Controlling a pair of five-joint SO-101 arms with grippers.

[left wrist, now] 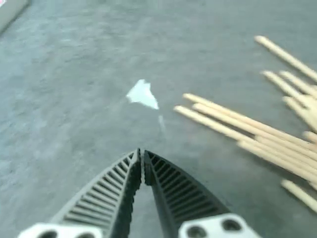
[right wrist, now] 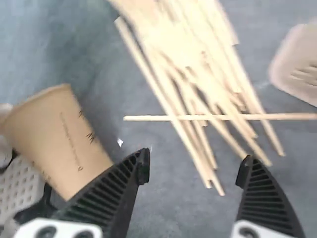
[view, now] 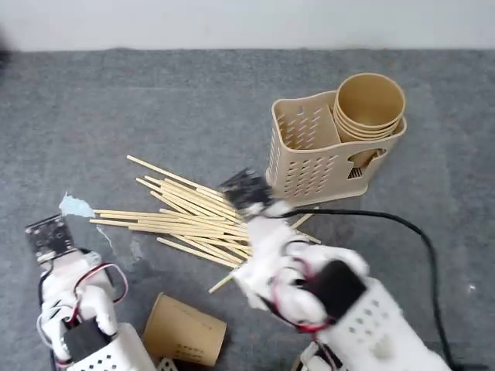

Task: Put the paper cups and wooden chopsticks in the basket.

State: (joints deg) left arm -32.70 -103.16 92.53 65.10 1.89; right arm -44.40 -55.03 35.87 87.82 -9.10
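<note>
**A:** Which step are we on?

**B:** Chopsticks, we'd judge. Our right gripper [right wrist: 194,163] hangs spread wide over the chopsticks [view: 193,216], scattered just beside the basket [view: 309,154]. Stacked cups [view: 370,104] already sit in its compartment away from the pile.

**A:** And next?

**B:** We'd lower and pinch a few; one stick lies crosswise and may snag. Our left gripper [left wrist: 141,161] is pressed closed on nothing, well apart from the basket, near a paper scrap [left wrist: 142,94]. A loose cup [view: 184,328] lies on its side in front of the pile, and a cable [view: 387,220] trails past the basket.
</note>
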